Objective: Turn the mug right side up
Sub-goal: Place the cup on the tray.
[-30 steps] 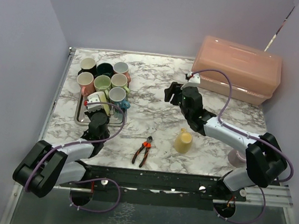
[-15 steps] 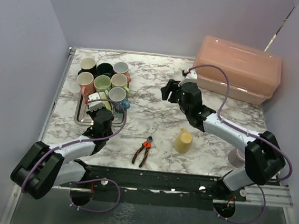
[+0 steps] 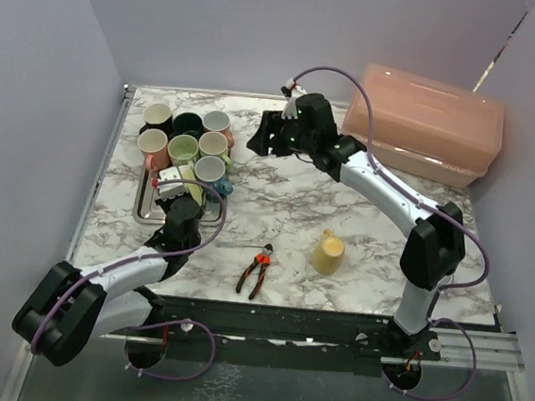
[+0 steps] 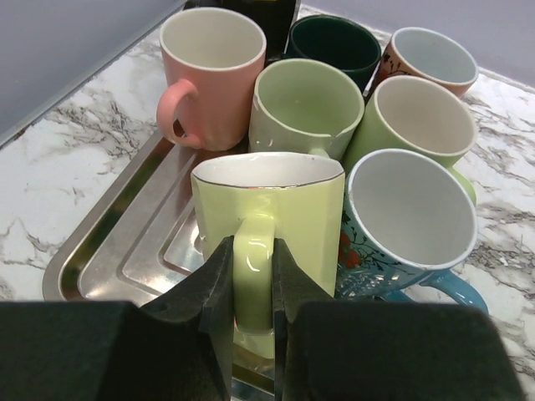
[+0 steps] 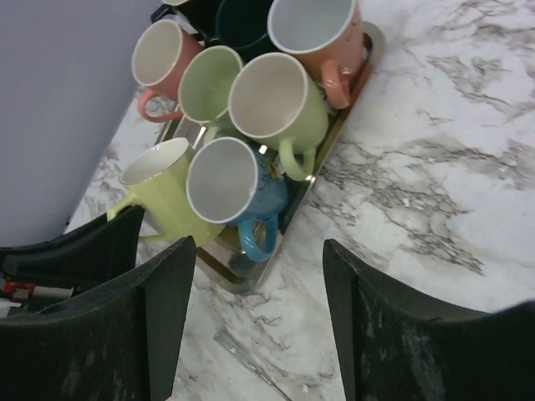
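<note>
While my left gripper (image 4: 251,280) stays out of nothing and simply pinches the lime mug (image 4: 276,196) by its handle, that mug stands straight ahead in the tray (image 4: 113,242), axis roughly upright, mouth up; my right gripper (image 5: 257,255) hangs open beyond, farther off.

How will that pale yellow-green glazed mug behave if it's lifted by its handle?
The pale yellow-green glazed mug looks rigid ceramic, so probably fragile if knocked against the blue floral mug beside it. Held only by its thin handle in the left pincer, it may pivot. Its glossy glaze likely makes it slippery.
</note>
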Robot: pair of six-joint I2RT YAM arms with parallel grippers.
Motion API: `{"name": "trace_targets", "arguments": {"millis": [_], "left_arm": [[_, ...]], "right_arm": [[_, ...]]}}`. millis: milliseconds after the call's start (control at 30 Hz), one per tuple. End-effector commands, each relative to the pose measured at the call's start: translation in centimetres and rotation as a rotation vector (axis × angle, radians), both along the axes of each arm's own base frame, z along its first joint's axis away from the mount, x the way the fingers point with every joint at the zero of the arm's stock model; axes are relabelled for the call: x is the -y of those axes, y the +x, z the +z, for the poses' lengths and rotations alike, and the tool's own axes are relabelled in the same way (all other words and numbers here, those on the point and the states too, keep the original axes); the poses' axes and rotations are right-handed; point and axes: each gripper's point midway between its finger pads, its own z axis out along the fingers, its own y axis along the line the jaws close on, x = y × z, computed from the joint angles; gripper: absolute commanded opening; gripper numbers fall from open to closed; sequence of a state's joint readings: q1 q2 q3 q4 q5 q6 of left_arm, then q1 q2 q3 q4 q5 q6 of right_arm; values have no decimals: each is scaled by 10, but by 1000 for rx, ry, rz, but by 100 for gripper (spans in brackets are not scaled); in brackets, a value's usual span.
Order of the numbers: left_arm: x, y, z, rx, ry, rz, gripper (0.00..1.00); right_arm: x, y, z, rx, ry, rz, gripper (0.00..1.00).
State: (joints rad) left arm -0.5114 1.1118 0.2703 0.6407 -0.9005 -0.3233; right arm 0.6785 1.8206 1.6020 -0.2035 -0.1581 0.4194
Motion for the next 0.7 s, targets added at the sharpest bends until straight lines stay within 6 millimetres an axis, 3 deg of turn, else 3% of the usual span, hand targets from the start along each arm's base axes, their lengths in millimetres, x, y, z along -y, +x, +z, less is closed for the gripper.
{"name": "trace_targets", "arguments": {"millis": [0,433,667], "left_arm": [[1,-3,36,108,-10,-38,0],[9,-22,54,151,118,-212,0],[5,-29,57,155,179,-228,0]], "right_arm": [[-25,-34,-18,-190,-45,186,66],[-112,-40,-19,-162,-98,236,68],[-136,-40,-36,-179,-87,245,67]]}}
